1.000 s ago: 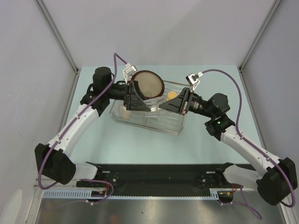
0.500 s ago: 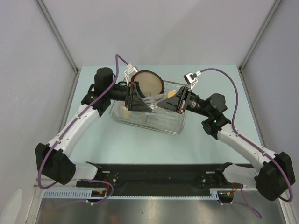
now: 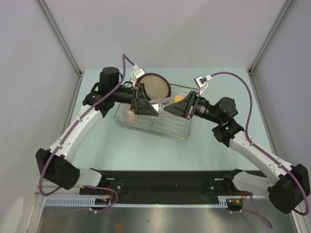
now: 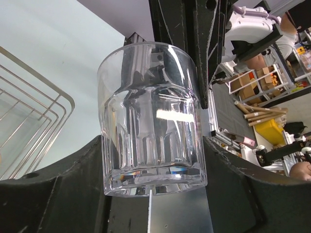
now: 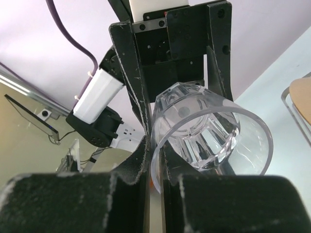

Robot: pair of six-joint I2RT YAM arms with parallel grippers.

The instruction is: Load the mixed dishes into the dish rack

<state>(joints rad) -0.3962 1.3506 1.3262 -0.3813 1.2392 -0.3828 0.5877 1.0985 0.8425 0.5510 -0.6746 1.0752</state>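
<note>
On the pale tabletop (image 3: 146, 155), the wire rack (image 3: 155, 130) sits at centre. Above it, the right hand (image 5: 156, 149) pinches the clear glass (image 4: 150, 121) by its rim. The left hand (image 4: 151, 141) flanks the glass's base, its fingers closed on the glass. A red-rimmed plate (image 3: 155, 88) stands upright at the rack's far end.
</note>
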